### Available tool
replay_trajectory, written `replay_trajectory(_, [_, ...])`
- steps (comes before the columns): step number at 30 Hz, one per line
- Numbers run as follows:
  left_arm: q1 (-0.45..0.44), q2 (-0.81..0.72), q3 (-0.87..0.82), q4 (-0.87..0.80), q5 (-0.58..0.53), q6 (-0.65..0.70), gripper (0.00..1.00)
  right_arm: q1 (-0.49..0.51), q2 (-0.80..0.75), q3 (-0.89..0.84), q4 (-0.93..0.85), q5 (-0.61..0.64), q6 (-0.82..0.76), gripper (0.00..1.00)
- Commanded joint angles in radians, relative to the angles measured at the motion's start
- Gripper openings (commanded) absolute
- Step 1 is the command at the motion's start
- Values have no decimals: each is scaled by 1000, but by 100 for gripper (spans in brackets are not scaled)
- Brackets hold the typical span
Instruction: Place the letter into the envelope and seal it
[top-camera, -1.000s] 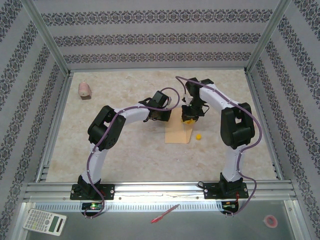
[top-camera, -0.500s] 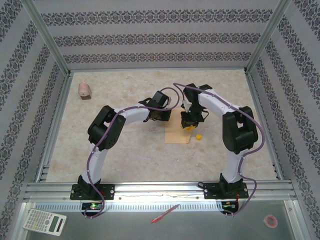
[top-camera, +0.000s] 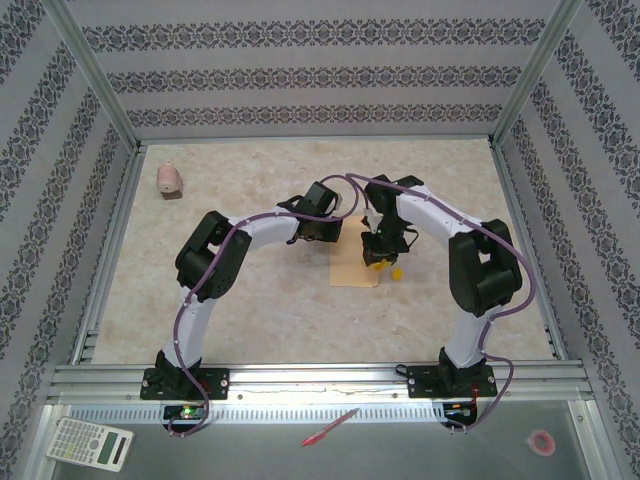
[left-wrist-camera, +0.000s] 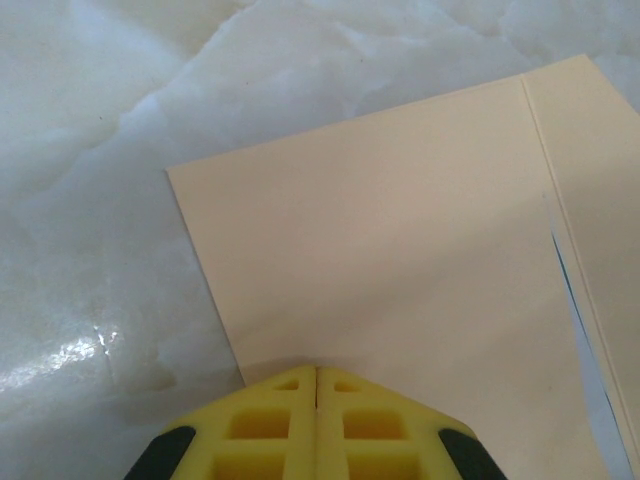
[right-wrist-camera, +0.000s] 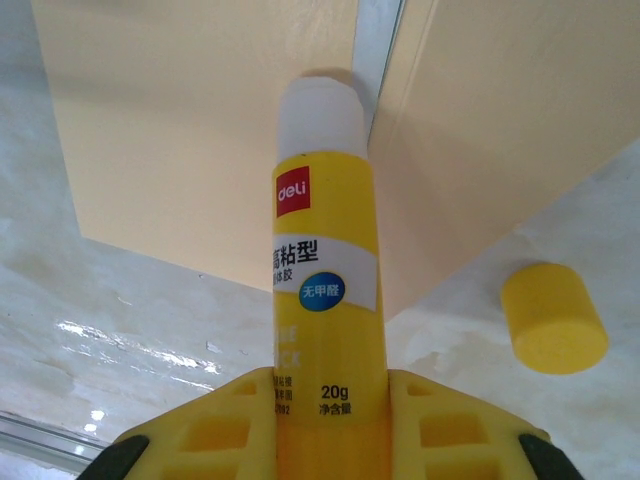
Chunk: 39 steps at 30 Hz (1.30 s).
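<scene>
The right gripper (right-wrist-camera: 328, 405), grasping the glue stick (right-wrist-camera: 325, 270) mid-frame, could drag the envelope (left-wrist-camera: 400, 260) askew, since the clenched, empty left gripper (left-wrist-camera: 316, 400) at the frame's bottom seemed only to pin one corner.

surface: marble table (top-camera: 250, 300) | on it: envelope (top-camera: 350, 273), yellow cap (top-camera: 397, 271), pink object (top-camera: 169, 181)

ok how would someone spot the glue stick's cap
Find the tan envelope in the middle of the table. The cap lies just off its right edge, clear of the paper. It is stubby and plain yellow, unlike the long labelled glue stick in the right gripper.
</scene>
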Motion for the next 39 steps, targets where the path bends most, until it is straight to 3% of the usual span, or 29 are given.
replay_trajectory(1, [-8, 8, -19, -61, -27, -4, 0, 1, 46, 61, -39, 24, -19, 5])
replay_trajectory(21, [-8, -2, -13, -61, -22, 3, 0, -62, 222, 327, -108, 38, -73, 5])
replay_trajectory(39, [-8, 1, -4, -65, -30, -2, 0, 12, 37, 63, -129, 39, -50, 5])
